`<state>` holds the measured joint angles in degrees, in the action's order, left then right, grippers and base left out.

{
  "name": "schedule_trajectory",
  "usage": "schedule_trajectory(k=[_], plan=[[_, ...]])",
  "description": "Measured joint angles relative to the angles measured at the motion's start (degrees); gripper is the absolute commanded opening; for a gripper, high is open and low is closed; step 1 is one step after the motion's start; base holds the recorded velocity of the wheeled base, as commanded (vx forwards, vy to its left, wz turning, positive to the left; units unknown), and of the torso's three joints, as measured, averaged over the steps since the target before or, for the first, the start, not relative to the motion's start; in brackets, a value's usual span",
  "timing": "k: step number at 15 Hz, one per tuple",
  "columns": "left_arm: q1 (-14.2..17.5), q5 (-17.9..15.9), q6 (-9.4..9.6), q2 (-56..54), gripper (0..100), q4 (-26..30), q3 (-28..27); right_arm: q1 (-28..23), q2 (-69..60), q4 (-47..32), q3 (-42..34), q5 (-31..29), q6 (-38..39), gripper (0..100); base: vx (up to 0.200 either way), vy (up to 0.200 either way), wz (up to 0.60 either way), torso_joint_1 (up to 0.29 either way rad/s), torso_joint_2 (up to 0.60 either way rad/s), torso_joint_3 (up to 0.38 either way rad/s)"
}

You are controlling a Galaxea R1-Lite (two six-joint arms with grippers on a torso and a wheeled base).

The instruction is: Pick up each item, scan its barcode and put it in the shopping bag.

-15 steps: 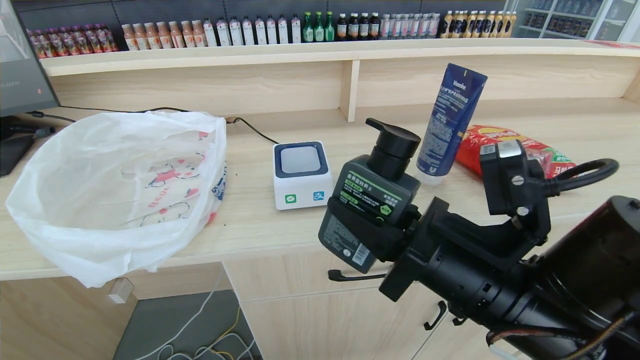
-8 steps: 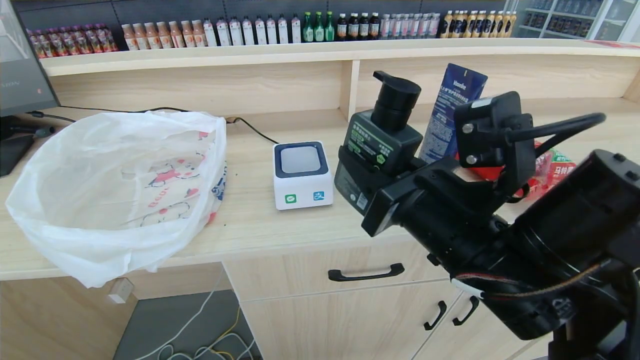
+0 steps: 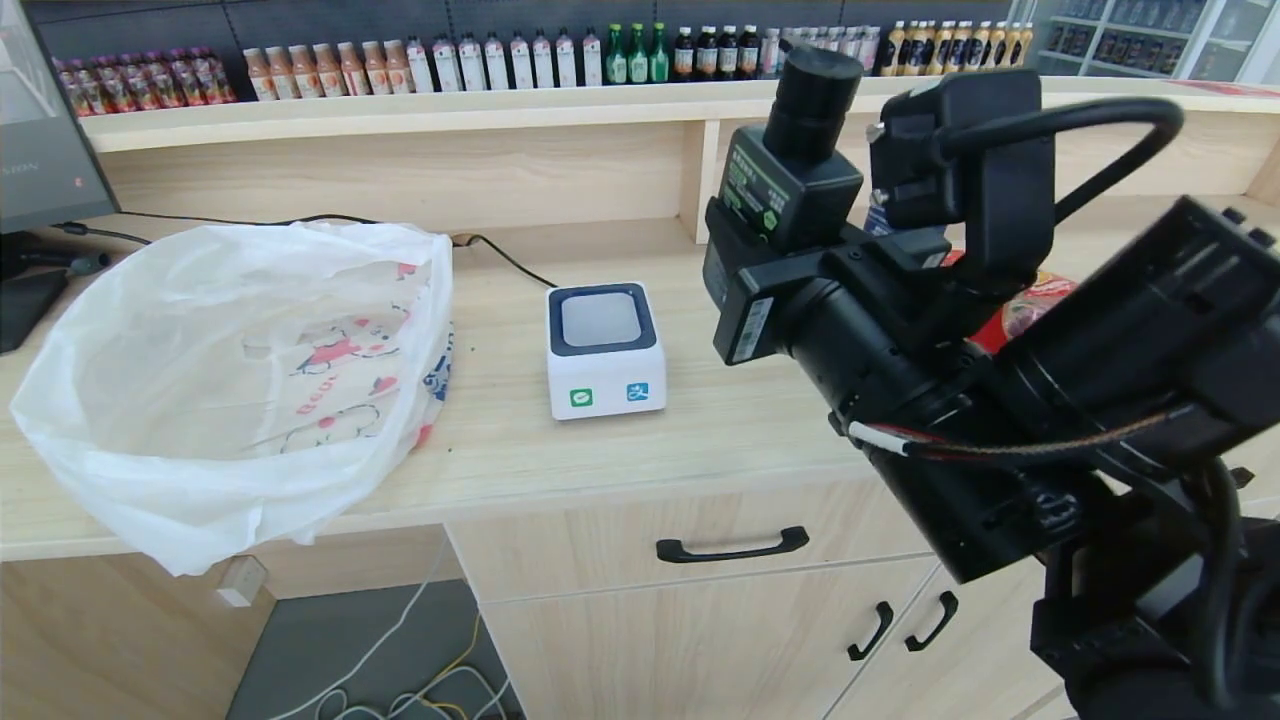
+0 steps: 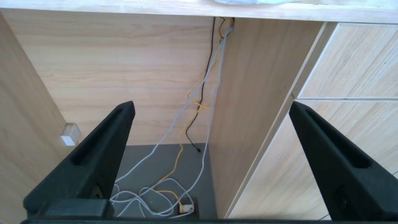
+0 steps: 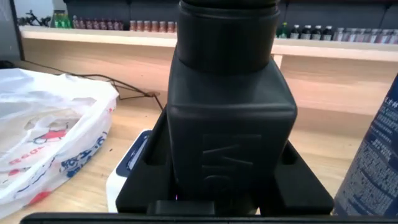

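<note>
Head view: right gripper [image 3: 775,255] is clamped on the black pump bottle [image 3: 790,185], which is held in the air above the right half of the worktop [image 3: 700,430], pump head uppermost and body slightly tilted. A white label patch on the gripper's black block faces the front edge. The scanner [image 3: 605,345] stands mid-worktop, window up, well apart from the bottle. The shopping bag [image 3: 240,370] sits open at the left end and droops over the front edge. A red snack packet [image 3: 1030,305] lies toward the right end, mostly behind the arm. Left wrist view: left gripper [image 4: 211,109] has its fingers spread wide with nothing between them; it hangs below the worktop and faces an open recess with cables [image 4: 186,155] running down to the floor. Right wrist view: the bottle [image 5: 230,124] sits upright between the closed fingers. The scanner [image 5: 127,168] and the bag [image 5: 50,137] are on the worktop beyond it. A blue tube [image 5: 376,162] stands just beside the bottle.
</note>
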<state>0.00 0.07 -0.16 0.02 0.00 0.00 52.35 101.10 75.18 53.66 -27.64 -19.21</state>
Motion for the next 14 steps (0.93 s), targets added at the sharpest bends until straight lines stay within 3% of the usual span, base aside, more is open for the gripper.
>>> schedule_trajectory(k=[14], plan=[[0.00, 0.00, 0.00, 0.00, 100, 0.00, 0.00, 0.62, 2.55, 0.11, 2.91, 0.00, -3.17, 0, 0.000, 0.000, 0.00, 0.000, 0.00, 0.000]])
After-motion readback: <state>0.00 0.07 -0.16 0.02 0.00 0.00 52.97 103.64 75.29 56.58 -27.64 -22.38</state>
